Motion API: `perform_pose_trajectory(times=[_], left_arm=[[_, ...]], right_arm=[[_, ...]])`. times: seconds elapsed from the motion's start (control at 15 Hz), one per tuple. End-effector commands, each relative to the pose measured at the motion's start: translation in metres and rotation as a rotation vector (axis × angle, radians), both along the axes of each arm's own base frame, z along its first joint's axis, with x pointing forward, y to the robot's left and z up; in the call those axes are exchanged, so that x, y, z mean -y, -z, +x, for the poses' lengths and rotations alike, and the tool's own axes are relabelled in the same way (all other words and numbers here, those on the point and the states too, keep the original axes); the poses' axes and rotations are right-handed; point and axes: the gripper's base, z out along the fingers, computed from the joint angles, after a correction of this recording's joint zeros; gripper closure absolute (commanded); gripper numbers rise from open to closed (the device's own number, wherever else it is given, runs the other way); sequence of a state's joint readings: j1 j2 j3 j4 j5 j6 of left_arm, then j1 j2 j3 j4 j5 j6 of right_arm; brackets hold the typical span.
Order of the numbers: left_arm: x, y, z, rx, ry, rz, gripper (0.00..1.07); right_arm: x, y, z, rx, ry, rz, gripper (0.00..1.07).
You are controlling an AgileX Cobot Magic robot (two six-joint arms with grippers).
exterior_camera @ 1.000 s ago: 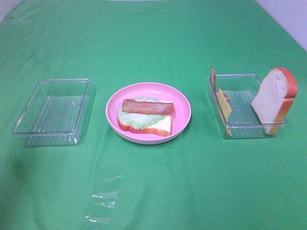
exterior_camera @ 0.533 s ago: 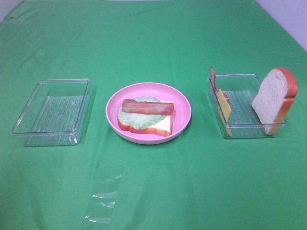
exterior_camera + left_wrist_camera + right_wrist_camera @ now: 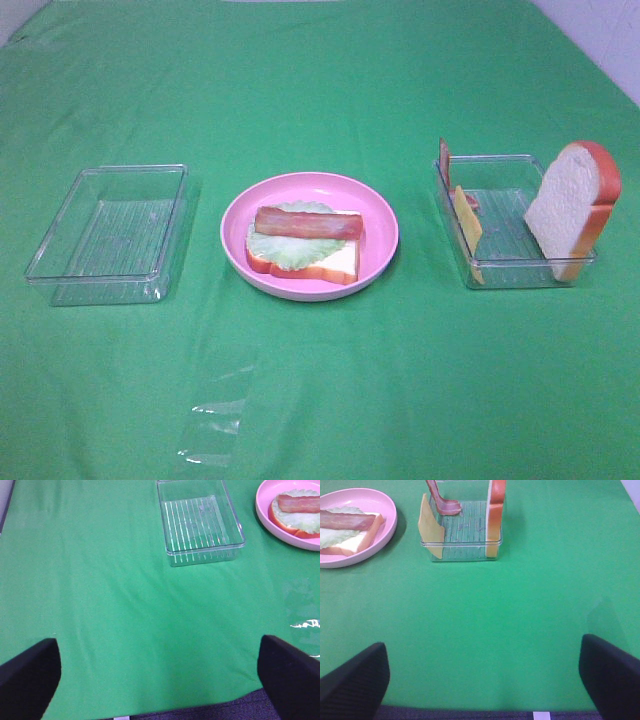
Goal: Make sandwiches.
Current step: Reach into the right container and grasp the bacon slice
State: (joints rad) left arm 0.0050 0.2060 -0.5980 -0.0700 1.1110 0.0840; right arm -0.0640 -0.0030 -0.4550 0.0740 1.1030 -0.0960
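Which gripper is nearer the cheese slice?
Right. The right gripper faces the cheese slice directly; the left gripper faces the left tray, on the pink plate's far side.

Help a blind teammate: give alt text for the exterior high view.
A pink plate on a green cloth holds an open toy sandwich: bread base, lettuce, bacon strip on top. Left of it sits an empty clear tray; right of it, another tray holds an upright bread slice, with a cheese slice and second bacon strip at its left wall.
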Motion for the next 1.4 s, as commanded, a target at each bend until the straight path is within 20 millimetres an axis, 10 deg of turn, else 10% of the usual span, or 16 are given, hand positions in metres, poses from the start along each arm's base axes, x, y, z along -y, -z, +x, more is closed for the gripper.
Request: perform_pose_trajectory(times=[0.07, 0.27, 1.07, 1.4], left_arm=[[0.002, 0.010, -0.005, 0.042, 0.014, -0.032, 0.06], [0.003, 0.019, -0.030, 0.193, 0.019, -0.037, 0.06], [0.003, 0.019, -0.029, 0.180, 0.016, -0.044, 0.06], [0.003, 0.019, -0.029, 0.180, 0.016, -0.044, 0.06]], right_arm=[[-0.001, 0.000, -0.003, 0.027, 0.003, 0.002, 0.09], [-0.001, 0.000, -0.003, 0.027, 0.003, 0.002, 0.09], [-0.001, -0.002, 0.003, -0.004, -0.003, 0.014, 0.09], [-0.001, -0.047, 0.090, -0.293, -0.005, 0.127, 0.09]])
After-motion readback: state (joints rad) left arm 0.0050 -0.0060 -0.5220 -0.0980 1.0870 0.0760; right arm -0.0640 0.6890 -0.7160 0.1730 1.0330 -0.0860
